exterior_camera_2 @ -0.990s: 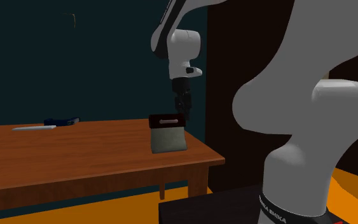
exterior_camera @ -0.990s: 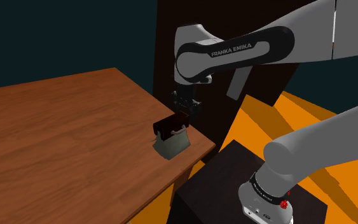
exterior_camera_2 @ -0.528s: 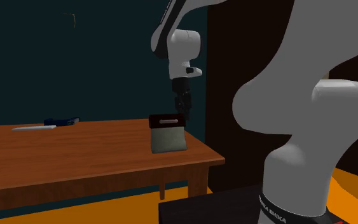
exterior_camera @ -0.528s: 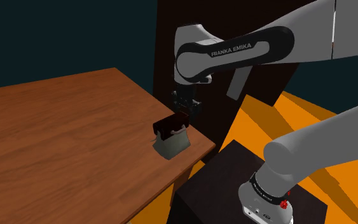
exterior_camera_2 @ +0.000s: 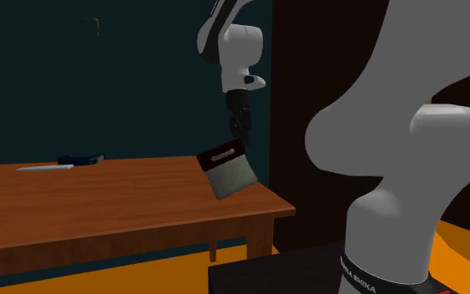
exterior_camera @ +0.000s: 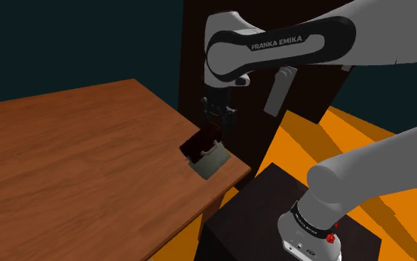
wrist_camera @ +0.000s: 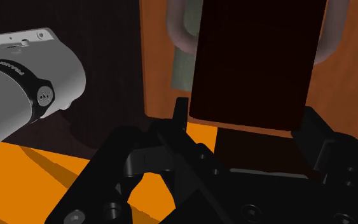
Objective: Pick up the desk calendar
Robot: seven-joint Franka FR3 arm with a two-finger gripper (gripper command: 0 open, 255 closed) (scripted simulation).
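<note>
pinching the desk calendar (exterior_camera: 208, 157) by its dark top, tool (exterior_camera: 215, 132) directly above, calendar tilted by table (exterior_camera: 73, 148) edge

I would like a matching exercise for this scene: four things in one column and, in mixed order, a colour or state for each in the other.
Things:
1. calendar
2. claw
3. table
4. floor

Colours or states:
A. orange
B. tilted, near the table's edge
C. brown
D. black, shut on the calendar's top

Pairs: 1-B, 2-D, 3-C, 4-A
</note>
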